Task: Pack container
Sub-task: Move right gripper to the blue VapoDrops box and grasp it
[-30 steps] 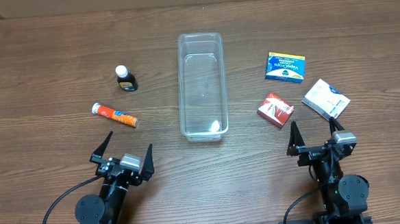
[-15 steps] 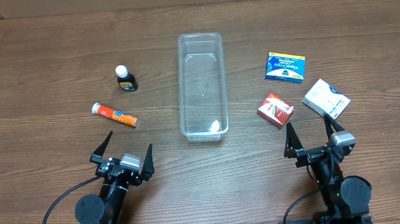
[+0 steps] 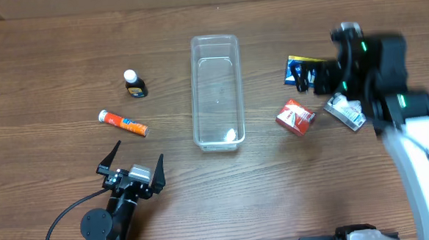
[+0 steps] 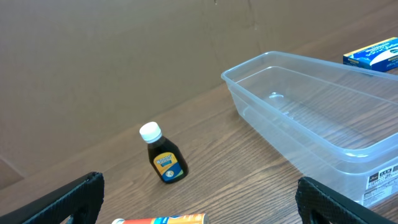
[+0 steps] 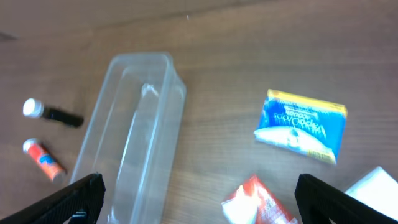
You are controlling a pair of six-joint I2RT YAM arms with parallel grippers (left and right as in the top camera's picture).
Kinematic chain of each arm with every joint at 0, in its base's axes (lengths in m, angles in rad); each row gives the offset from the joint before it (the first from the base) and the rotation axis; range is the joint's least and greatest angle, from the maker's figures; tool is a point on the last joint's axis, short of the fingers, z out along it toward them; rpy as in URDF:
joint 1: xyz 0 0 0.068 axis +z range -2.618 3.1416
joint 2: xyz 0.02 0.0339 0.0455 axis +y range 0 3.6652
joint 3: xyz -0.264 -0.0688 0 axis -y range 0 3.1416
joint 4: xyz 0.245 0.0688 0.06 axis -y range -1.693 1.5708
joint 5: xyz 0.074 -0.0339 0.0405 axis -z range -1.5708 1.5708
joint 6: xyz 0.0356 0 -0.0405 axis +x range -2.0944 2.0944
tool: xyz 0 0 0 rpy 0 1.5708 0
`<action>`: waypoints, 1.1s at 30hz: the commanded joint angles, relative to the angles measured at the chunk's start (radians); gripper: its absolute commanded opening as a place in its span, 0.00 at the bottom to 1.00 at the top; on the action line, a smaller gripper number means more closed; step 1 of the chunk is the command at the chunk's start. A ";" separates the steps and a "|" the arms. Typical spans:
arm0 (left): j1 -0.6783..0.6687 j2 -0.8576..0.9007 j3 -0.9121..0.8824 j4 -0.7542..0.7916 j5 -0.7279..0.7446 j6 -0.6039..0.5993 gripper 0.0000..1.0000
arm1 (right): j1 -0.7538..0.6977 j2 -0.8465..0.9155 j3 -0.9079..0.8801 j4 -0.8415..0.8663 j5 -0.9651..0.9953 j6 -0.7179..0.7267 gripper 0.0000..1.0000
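The clear container (image 3: 196,91) lies lengthwise at the table's middle, with nothing in it; it also shows in the left wrist view (image 4: 298,149) and the right wrist view (image 5: 134,130). My left gripper (image 3: 133,162) rests open near the front edge, its fingers (image 4: 199,205) wide apart and empty. My right gripper (image 3: 311,77) hangs raised over the blue box (image 3: 294,63), open and empty (image 5: 199,199). Below it lie the blue box (image 5: 301,124) and a red box (image 5: 258,202).
A small dark bottle with a white cap (image 3: 134,84) and an orange tube (image 3: 123,123) lie left of the container. The red box (image 3: 295,117) and a white box (image 3: 346,111) lie to its right.
My right arm has risen from its rest at the front edge and swung out over the blue and white boxes. The left arm and all objects have not moved.
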 commanded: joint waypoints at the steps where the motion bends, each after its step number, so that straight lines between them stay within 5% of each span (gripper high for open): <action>1: 0.008 -0.006 -0.004 0.002 -0.003 -0.014 1.00 | -0.003 0.166 0.122 0.042 -0.023 0.003 1.00; 6: 0.008 -0.006 -0.004 0.003 -0.003 -0.014 1.00 | -0.021 0.266 0.122 0.167 0.039 0.006 1.00; 15: 0.008 -0.006 -0.004 0.003 -0.003 -0.014 1.00 | -0.049 0.424 0.122 0.121 0.211 0.092 1.00; 19: 0.008 -0.006 -0.004 0.003 -0.003 -0.014 1.00 | -0.048 0.439 0.132 0.035 0.185 0.257 1.00; 25: 0.008 -0.006 -0.004 0.003 -0.003 -0.014 1.00 | -0.046 0.439 0.136 0.031 -0.020 0.319 1.00; 33: 0.008 -0.006 -0.004 0.003 -0.003 -0.014 1.00 | -0.046 0.439 0.153 -0.062 0.200 0.834 1.00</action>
